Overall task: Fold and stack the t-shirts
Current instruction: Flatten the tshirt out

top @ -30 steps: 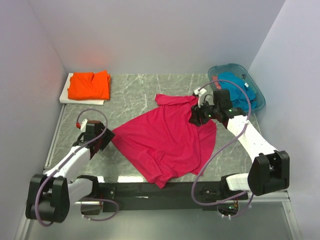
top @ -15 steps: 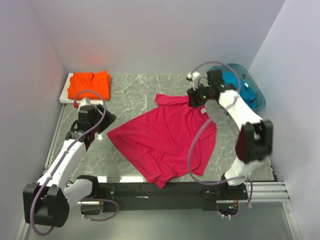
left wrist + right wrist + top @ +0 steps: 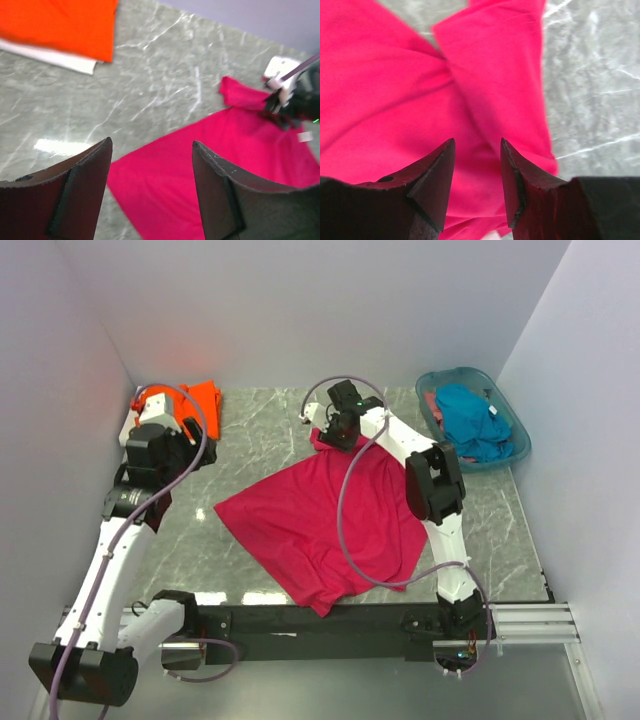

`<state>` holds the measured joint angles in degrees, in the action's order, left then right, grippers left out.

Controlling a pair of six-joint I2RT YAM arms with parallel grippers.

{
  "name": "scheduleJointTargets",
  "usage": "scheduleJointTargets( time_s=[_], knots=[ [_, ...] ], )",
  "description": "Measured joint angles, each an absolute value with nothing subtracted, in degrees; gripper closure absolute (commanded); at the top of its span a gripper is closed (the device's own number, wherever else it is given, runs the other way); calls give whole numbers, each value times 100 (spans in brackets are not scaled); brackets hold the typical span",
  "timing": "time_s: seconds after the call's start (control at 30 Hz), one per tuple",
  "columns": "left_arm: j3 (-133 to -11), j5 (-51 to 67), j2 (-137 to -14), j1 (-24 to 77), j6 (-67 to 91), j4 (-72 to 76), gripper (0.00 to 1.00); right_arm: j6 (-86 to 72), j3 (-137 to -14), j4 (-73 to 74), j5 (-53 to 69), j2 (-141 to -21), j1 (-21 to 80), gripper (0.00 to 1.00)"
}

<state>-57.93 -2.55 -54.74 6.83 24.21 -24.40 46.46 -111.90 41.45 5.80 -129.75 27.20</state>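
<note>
Shirt count: at least four. One magenta-red t-shirt [image 3: 330,525] lies spread, unfolded and creased, at the centre of the table [image 3: 260,430], with one sleeve pointing to 12 o'clock; one orange t-shirt [image 3: 60,22] lies folded at 10 o'clock on one white sheet [image 3: 65,57]; one teal-blue t-shirt [image 3: 472,420] and one salmon-pink t-shirt lie bunched inside one translucent basket [image 3: 524,445] at 2 o'clock.

Gripper count: two, each with two fingers.

Left gripper [image 3: 150,185]: fingers spread wide; nothing between them; released; it hangs between 9 and 10 o'clock, near the orange t-shirt and apart from the magenta-red t-shirt.

Right gripper [image 3: 477,145]: fingers parted; nothing clamped; it sits over the 12 o'clock sleeve of the magenta-red t-shirt; red fabric shows through the gap; whether the fingertips touch the cloth cannot be told.
</note>
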Motion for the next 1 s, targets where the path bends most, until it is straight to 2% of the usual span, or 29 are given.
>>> scheduleJointTargets(
  time_s=[0.23,0.6,1.0],
  knots=[
    [-4560,-467,-4956,676,2117,-2252,12,4807,-10971,3874,32,-13041,2714,52],
    [-4497,-701,-4775,676,2036,-2202,11,4829,-11096,3809,-215,-13144,2783,59],
    [-4497,-740,-4772,676,2032,-2193,12,4829,-11098,3815,-211,-13168,2836,60]
  ],
)
